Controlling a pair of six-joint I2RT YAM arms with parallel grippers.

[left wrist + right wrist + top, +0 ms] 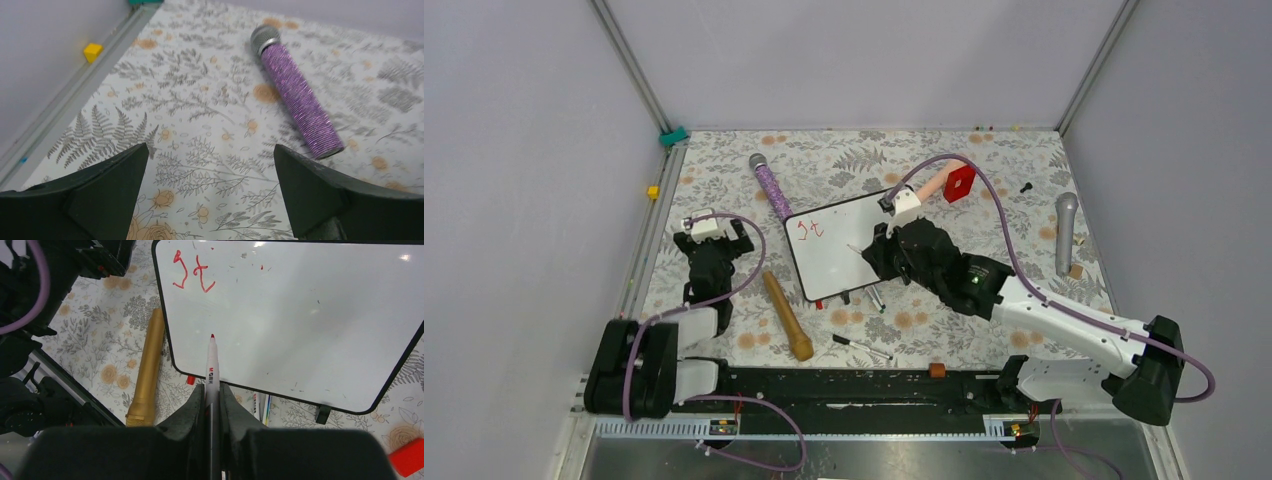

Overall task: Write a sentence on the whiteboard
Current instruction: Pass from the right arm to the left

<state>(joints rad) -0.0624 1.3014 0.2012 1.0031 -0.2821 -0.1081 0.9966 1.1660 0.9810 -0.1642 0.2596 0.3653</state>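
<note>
The whiteboard (844, 250) lies tilted mid-table, also in the right wrist view (310, 315). Red lettering "st" (809, 230) sits at its upper left, seen too in the right wrist view (194, 272); no other letters of the sentence show. My right gripper (886, 245) is over the board's right part, shut on a red-tipped marker (212, 365) whose tip points at the board's middle, below the letters. Whether the tip touches the board I cannot tell. My left gripper (714, 240) is open and empty, left of the board, above the floral cloth (210, 145).
A purple microphone (771, 187) lies above the board's left corner, also in the left wrist view (295, 95). A gold microphone (787, 315) lies below left. Loose pens (861, 346), a red block (959, 183), a grey microphone (1064, 232) and a yellow cube (92, 51) lie around.
</note>
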